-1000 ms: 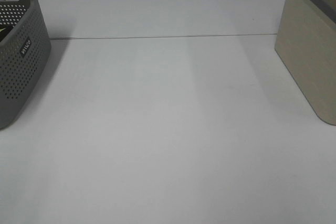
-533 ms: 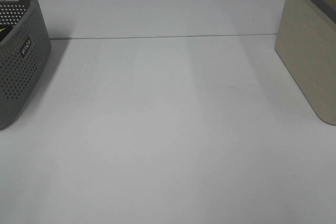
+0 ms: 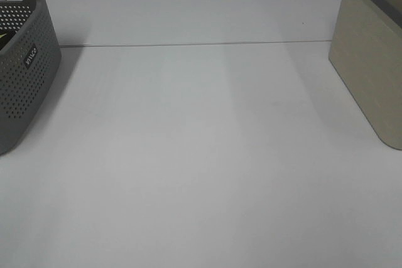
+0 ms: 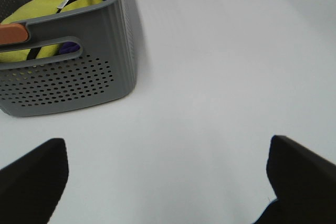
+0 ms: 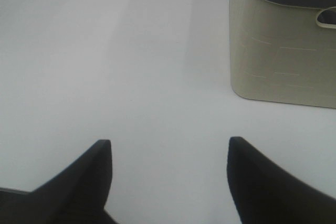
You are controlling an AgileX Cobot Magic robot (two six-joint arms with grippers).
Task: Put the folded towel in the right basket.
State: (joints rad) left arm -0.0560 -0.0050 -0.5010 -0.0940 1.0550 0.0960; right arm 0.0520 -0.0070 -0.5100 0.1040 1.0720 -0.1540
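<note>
No folded towel lies on the white table [image 3: 201, 155]. The beige right basket [image 3: 370, 73] stands at the table's right edge and also shows in the right wrist view [image 5: 283, 61]; its inside is mostly hidden. My right gripper [image 5: 169, 141] is open and empty, above bare table, short of that basket. My left gripper [image 4: 165, 142] is open wide and empty, beside the grey perforated left basket [image 4: 79, 77]. Yellow cloth [image 4: 52, 3] with dark and blue pieces lies in the grey basket; I cannot tell if it is the towel. Neither gripper shows in the exterior high view.
The grey basket [image 3: 25, 73] stands at the table's left edge. A thin seam [image 3: 201, 44] crosses the table at the back. An orange piece [image 4: 13, 33] sits at the grey basket's handle.
</note>
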